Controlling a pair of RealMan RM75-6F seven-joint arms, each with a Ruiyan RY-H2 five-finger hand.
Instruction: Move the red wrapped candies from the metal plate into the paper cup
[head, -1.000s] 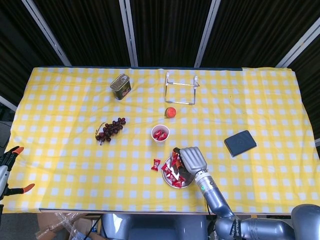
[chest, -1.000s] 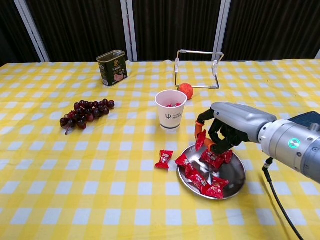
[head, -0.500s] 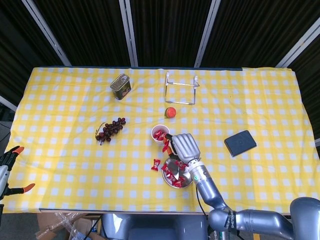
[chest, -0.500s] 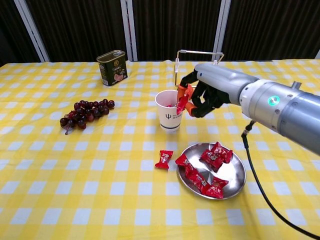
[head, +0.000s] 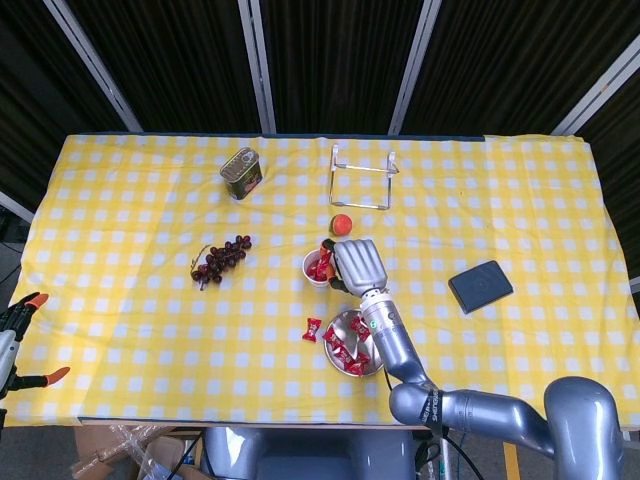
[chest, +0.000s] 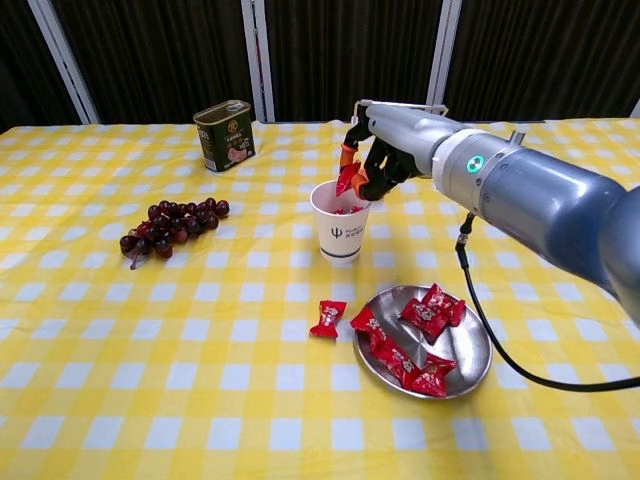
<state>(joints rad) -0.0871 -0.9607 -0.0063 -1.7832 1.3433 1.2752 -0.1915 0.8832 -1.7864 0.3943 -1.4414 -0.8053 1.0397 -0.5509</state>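
Candies mostly remain on your metal plate; your right hand pinches one above the paper cup.

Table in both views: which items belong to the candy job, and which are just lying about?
Job:
- right hand, pinching a red candy over the paper cup
- metal plate with red candies
- stray red candy on the cloth beside the plate

Lying about:
- grapes
- green tin
- wire stand
- orange ball
- dark case
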